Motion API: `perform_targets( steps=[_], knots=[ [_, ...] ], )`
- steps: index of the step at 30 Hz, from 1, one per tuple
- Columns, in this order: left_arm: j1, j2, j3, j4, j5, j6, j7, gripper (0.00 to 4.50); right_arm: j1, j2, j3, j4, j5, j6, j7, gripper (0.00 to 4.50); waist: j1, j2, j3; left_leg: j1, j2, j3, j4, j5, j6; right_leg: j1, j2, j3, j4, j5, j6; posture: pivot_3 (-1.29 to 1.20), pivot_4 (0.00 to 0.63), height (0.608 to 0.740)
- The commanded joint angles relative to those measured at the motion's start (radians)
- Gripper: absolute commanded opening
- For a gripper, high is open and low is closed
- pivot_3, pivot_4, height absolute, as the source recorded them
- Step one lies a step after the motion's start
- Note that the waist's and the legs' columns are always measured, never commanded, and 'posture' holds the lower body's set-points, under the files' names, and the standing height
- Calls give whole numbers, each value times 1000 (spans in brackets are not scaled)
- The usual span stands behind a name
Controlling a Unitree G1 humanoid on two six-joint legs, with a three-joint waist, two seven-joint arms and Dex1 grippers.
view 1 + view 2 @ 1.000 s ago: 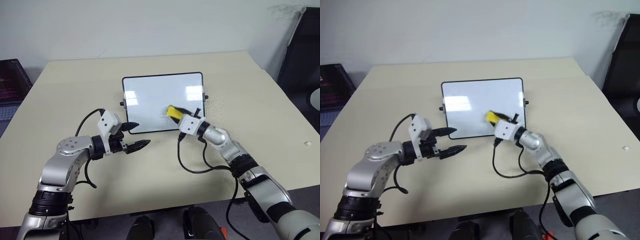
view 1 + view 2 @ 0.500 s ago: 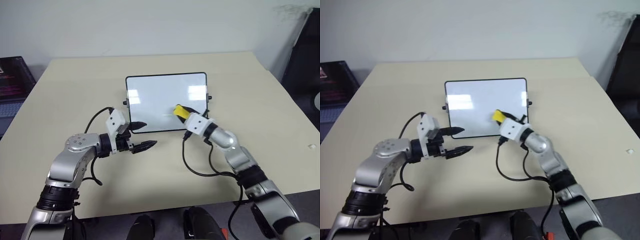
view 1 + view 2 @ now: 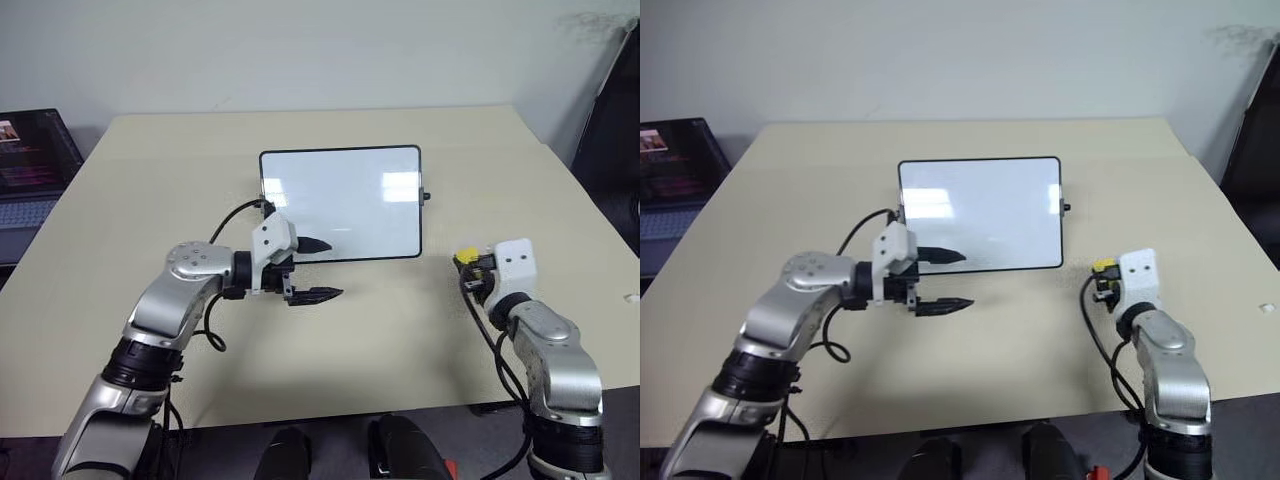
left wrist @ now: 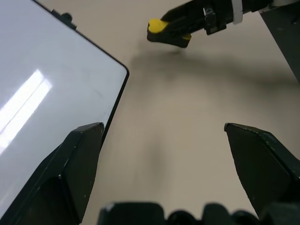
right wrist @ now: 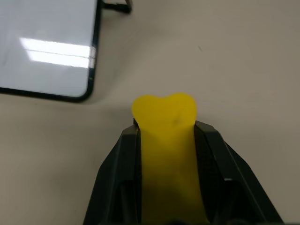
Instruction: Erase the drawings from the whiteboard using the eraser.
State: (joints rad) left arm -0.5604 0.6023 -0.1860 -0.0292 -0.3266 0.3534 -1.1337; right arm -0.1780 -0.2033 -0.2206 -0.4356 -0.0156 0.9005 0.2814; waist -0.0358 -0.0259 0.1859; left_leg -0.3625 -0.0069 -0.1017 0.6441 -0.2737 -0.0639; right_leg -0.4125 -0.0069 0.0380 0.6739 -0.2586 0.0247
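Eraser (image 5: 165,140) is seen clamped tight between the two black fingers of the right gripper (image 3: 470,268), its yellow tip poking out past the fingertips, and it is held just above the bare tan table (image 3: 400,330), off to the right of the whiteboard (image 3: 340,205) and apart from it. Nearer the middle, the left gripper (image 3: 315,270) is spread wide with nothing between its fingers; one finger (image 3: 312,244) is laid over the whiteboard's near left corner, the other finger (image 3: 318,294) is hung over the table just in front of the frame, though contact with the board cannot be told. From the left wrist camera the board's black-edged rounded corner is seen beside one open finger, and the yellow eraser in the other gripper is picked out across the table. Further back, the whiteboard is propped up at a tilt at the centre of the table, its glossy white surface marked by light reflections; no drawings can be made out on it. Beyond the table's far left edge, a laptop (image 3: 35,160) with a lit screen is seen.
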Motion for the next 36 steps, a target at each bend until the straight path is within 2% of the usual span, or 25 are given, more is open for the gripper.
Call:
perform_targets(
  steps=[1,6,11,24,25,31,32,33,36],
  knots=[
    [-64,-40,-43,68,43,-64,-26,4500,-59,1,-34,-36,28,75,-43,1175,-1,1,0,0,0,1,0,0,0,0,0,0,0,0,0,0,150,740],
    [-120,-114,-75,154,76,-96,-27,4500,-120,-15,-7,6,61,114,-36,1175,-5,1,0,0,0,3,0,0,0,0,0,0,-1,0,0,0,150,740],
    [-138,-163,-84,156,81,-104,-27,4500,-155,-18,-16,39,87,141,-56,1175,-4,1,0,-1,0,1,0,0,0,0,0,1,-1,0,0,0,150,740],
    [-132,-158,-78,126,99,-111,-30,4500,-197,-22,-48,128,116,112,-119,1175,-5,1,0,-1,0,2,0,0,0,0,0,1,-1,0,0,0,150,740],
    [-128,-157,-77,123,99,-109,-28,4500,-198,-23,-49,135,118,106,-121,1893,-5,1,0,-1,0,2,0,0,0,0,0,1,-1,0,0,0,150,740],
    [-104,-147,-66,106,99,-96,-12,4500,-214,-33,-50,182,134,67,-124,3752,-6,1,0,-1,0,2,0,0,0,0,0,1,-1,0,0,0,150,740],
    [-98,-142,-60,100,96,-91,-6,4500,-217,-32,-49,190,134,54,-124,4213,-6,1,0,-1,0,2,0,0,0,0,0,1,-1,0,0,0,150,740],
    [-92,-139,-54,96,94,-87,2,4500,-218,-32,-46,195,134,38,-123,4485,-6,1,0,-1,0,2,0,0,0,0,0,1,0,0,0,0,150,740],
    [-72,-135,-23,77,83,-71,41,4500,-218,-24,-36,167,147,-38,-106,4485,-7,1,1,-1,0,2,0,0,0,0,0,1,-1,0,0,0,150,740]
  ],
)
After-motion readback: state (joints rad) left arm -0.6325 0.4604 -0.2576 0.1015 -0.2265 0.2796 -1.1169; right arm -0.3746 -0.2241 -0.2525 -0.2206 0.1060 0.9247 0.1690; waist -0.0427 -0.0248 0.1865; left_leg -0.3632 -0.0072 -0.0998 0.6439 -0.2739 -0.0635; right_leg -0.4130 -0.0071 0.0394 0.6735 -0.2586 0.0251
